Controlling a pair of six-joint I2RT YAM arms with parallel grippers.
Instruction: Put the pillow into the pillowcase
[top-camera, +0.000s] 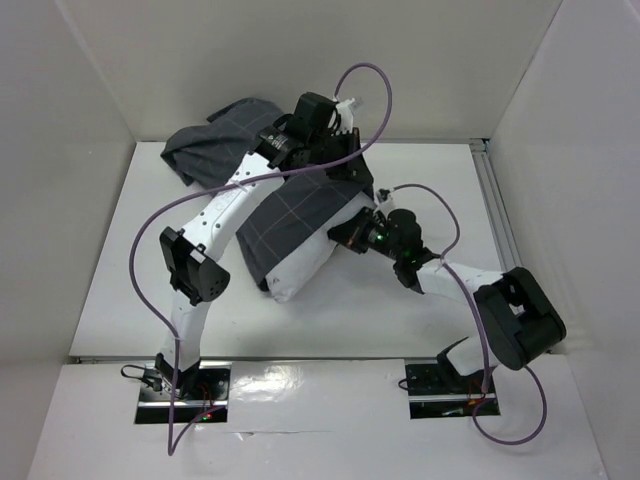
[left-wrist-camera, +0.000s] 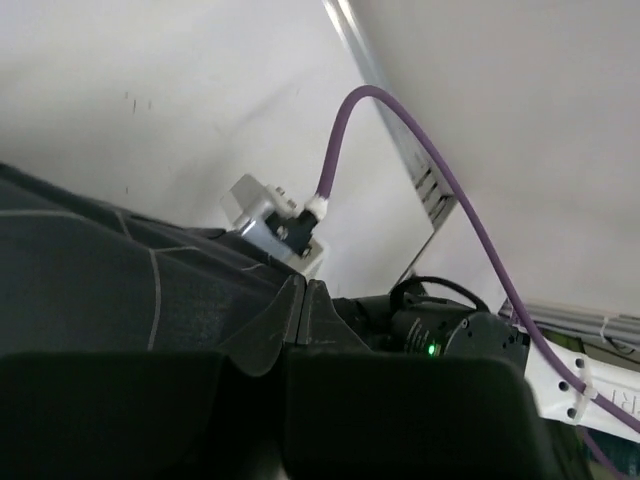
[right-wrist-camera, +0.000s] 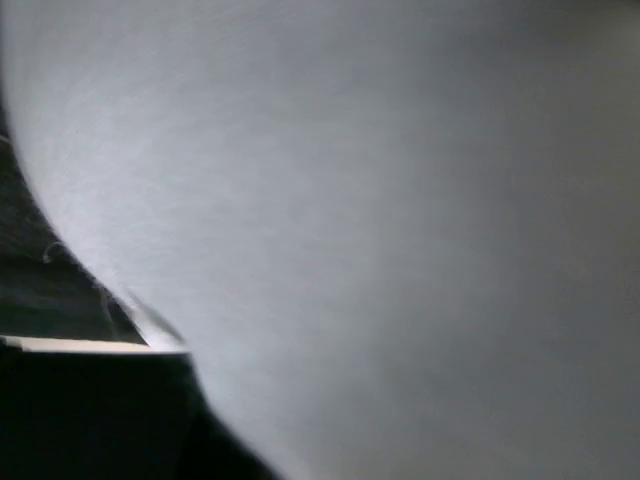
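The pillowcase (top-camera: 290, 215) stretches across the middle and far left of the table (top-camera: 400, 310), its far end bunched against the back wall. The pillow (top-camera: 300, 270) is partly inside it: a white corner and a strip of its near side stick out from the case's near edge, held up over the table, while the rest is covered by the dark gridded fabric.

The left arm reaches over the case to its far right corner. The left end effector (top-camera: 352, 165) has its fingers pressed together, and in the left wrist view the dark fabric (left-wrist-camera: 100, 270) runs right up into the seam where the fingers (left-wrist-camera: 290, 325) meet (a thin pinch of cloth, as far as can be seen).

The right arm comes in low from the right. The right end effector (top-camera: 345, 237) is closed and sits against the right side of the pillow at the edge of the case; whether it grips anything cannot be told. Its wrist camera shows almost nothing but white pillow (right-wrist-camera: 400, 200), blurred and very close.

A purple cable (top-camera: 380, 100) loops above the left wrist.
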